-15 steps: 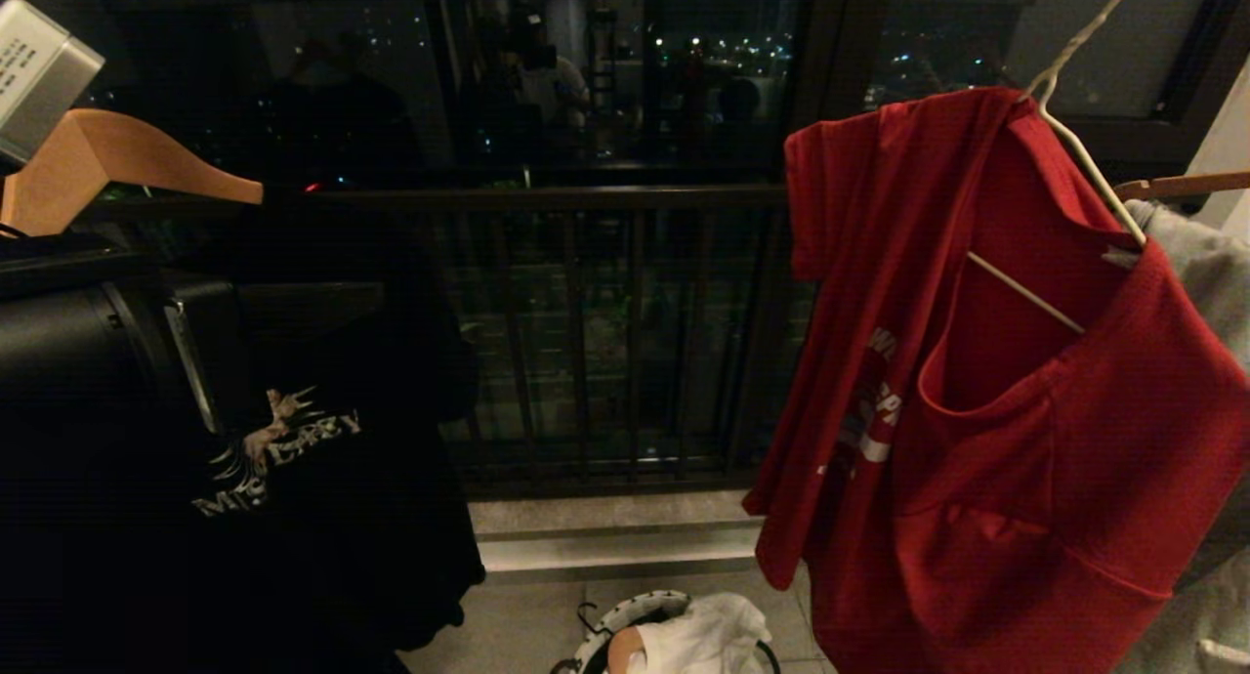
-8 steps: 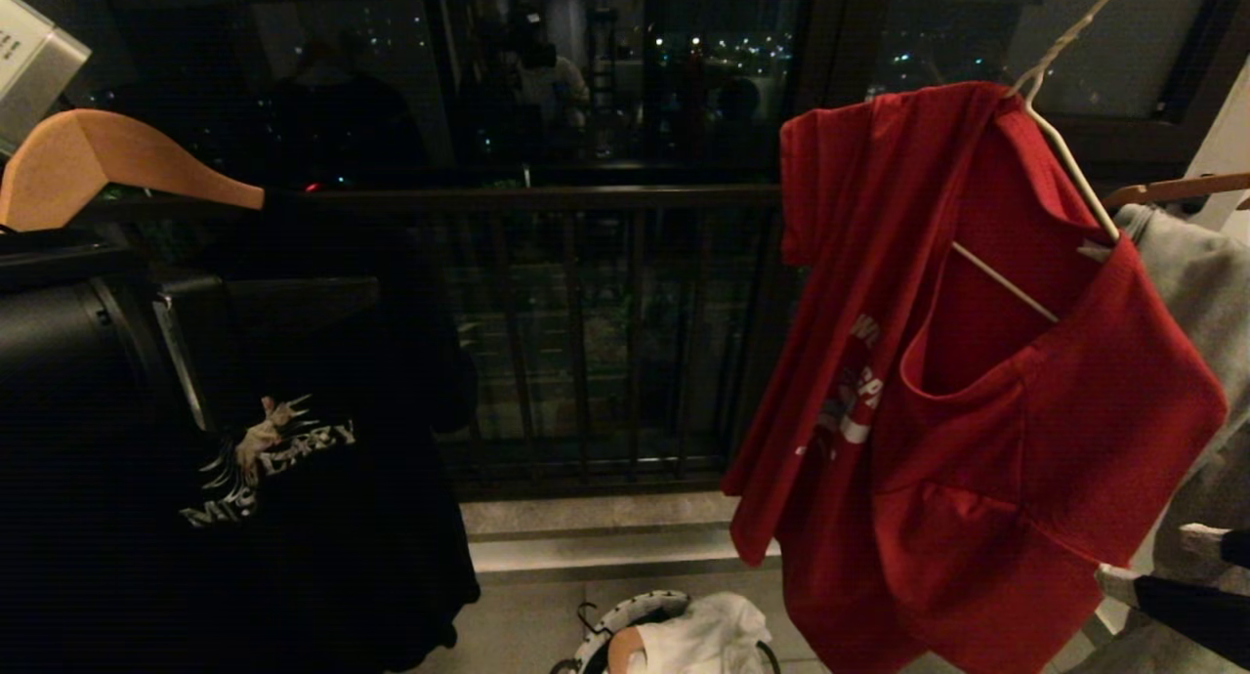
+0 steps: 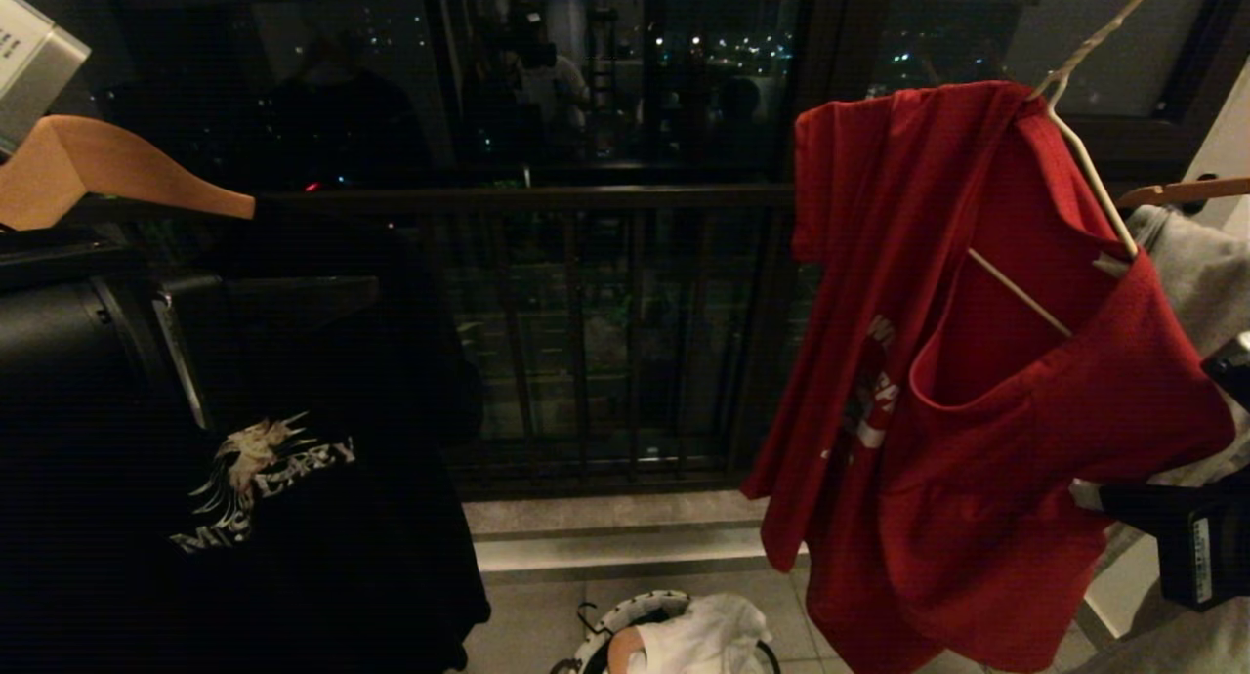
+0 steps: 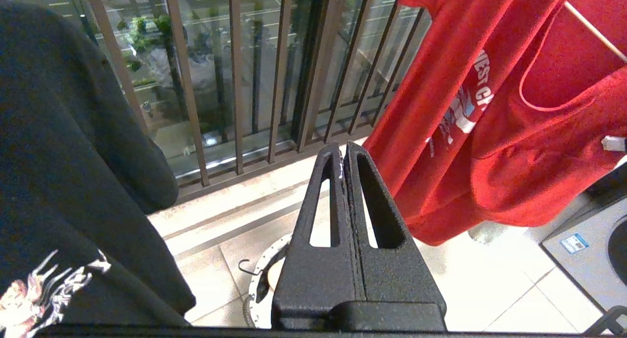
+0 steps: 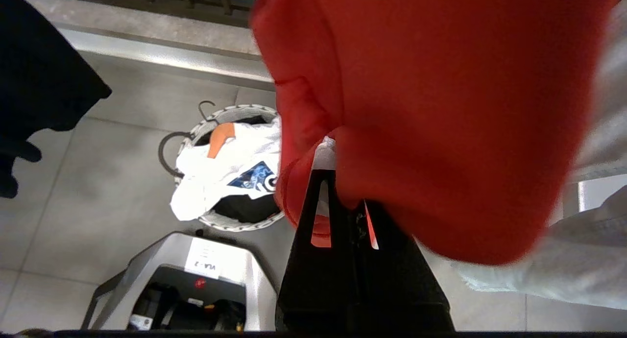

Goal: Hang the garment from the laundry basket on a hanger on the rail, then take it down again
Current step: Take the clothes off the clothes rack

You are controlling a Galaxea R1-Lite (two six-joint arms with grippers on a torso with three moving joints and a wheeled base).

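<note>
The garment (image 3: 986, 440), a red T-shirt with white lettering, hangs crookedly on the thin white wire hanger (image 3: 1084, 156) at the right; the rail above is out of view. My right gripper (image 3: 1082, 496) reaches in from the right edge and is shut on a fold at the shirt's lower right side. In the right wrist view the red cloth (image 5: 441, 108) drapes over the right gripper (image 5: 345, 191). My left gripper (image 4: 343, 149) is shut and empty, a little short of the shirt's left side (image 4: 441, 108). On the floor below stands the laundry basket (image 3: 625, 617).
A black printed T-shirt (image 3: 264, 459) on a wooden hanger (image 3: 107, 166) fills the left. Grey cloth (image 3: 1196, 264) hangs behind the red shirt. A white cloth (image 5: 230, 161) lies in the basket. The balcony railing (image 3: 586, 200) runs behind. My base (image 5: 196, 279) stands near the basket.
My right gripper has moved down and sideways and shut on the shirt's side. The shirt has swung slightly on its hanger. The left arm has kept still.
</note>
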